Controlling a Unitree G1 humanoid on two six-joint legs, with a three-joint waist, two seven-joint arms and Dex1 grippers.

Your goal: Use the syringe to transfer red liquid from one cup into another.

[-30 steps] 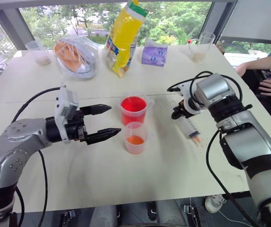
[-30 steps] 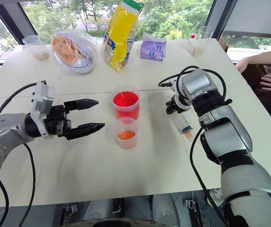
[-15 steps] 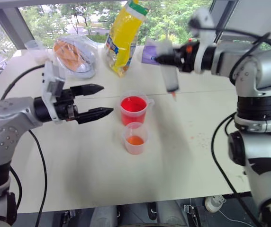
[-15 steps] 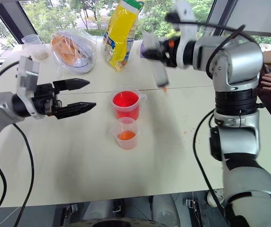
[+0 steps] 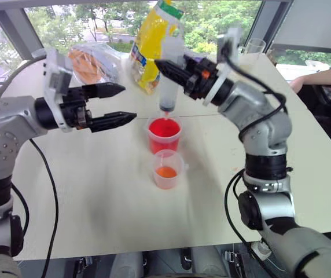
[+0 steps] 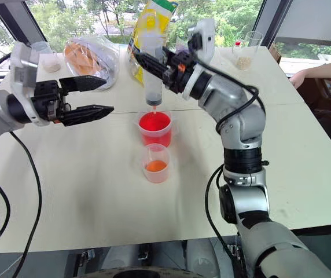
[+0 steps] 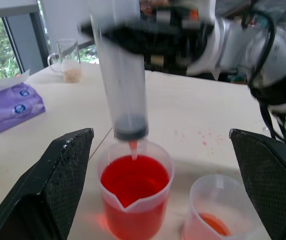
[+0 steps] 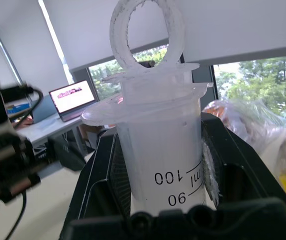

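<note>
The right gripper (image 6: 154,62) is clamped on the syringe (image 6: 152,75), holding it upright with its orange tip just above the red liquid (image 7: 134,180) in the large cup (image 5: 164,136). The small cup (image 5: 166,169) stands just beside the large one. The left gripper (image 5: 119,104) hangs beside the cups, fingers spread and empty.

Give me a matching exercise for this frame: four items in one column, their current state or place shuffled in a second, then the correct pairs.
Items:
1. syringe
2. larger cup
3. smaller cup
4. left gripper

States:
A. open, holding nothing, beside the cups
B. bright red liquid through most of its height
C. upright in the right gripper, tip just above the red liquid
D. shallow orange-red layer at its base

Pairs: 1-C, 2-B, 3-D, 4-A
</note>
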